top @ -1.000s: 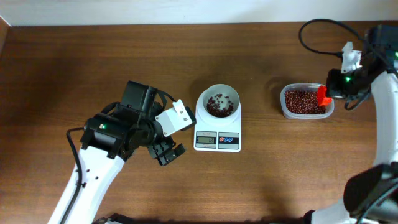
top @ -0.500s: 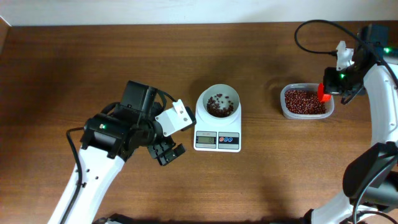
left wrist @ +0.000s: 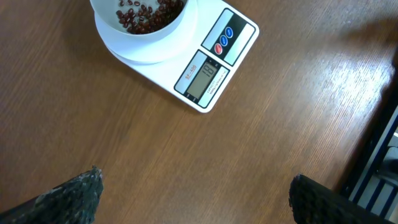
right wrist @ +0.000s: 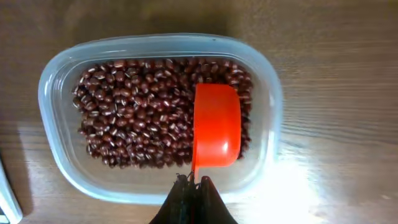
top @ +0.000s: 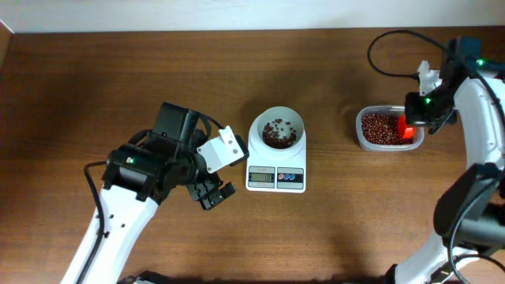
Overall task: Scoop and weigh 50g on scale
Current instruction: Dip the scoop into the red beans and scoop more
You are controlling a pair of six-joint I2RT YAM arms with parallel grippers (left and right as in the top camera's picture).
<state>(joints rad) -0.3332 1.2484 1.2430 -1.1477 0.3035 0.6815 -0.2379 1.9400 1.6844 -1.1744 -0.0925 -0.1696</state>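
Observation:
The white scale [top: 275, 178] stands mid-table with a round white bowl [top: 276, 126] on top. A small layer of dark red-brown beans [top: 275, 134] lies in the bowl. The wrist view shows the scale [left wrist: 211, 68] ahead of my left gripper [left wrist: 194, 177], which is open over bare wood. My right gripper [right wrist: 194, 182] is shut on the handle of an orange-red scoop [right wrist: 216, 130]. The scoop hangs over the right side of the beans [right wrist: 137, 124] in the clear tub [right wrist: 56, 155]. No beans show on the scoop. From overhead the scoop [top: 405, 128] sits at the tub's right end.
The clear tub [top: 364, 140] rests right of the scale, with a gap of wood between them. My left gripper [top: 211, 193] hovers left of the scale's front. A black cable [top: 387, 43] loops behind the right arm. The table's far edge meets a white wall.
The right arm has moved down, and the scoop has shifted a little inward and lower over the tub's beans. The left arm, scale and bowl have not moved.

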